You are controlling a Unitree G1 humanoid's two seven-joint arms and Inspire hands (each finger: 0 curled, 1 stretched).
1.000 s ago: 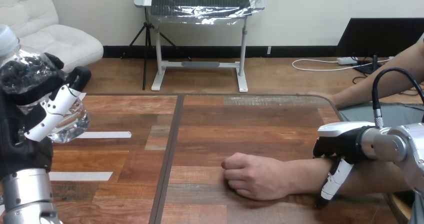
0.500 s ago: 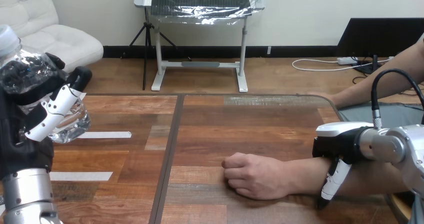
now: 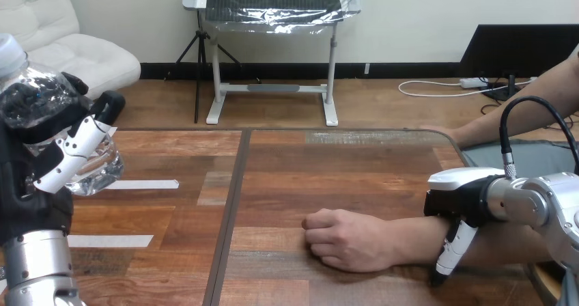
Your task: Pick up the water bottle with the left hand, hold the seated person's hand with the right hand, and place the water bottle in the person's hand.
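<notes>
Cut off: bottle at the left edge, gripped by left hand.
Hidden: right hand thumb; fingers curled over person's forearm.
Changed: right hand slightly leftward.

No text, number or sign can be read anywhere: the water bottle at the frame's upper left shows no legible label, and the white tape strips on the table at left are blank.
</notes>
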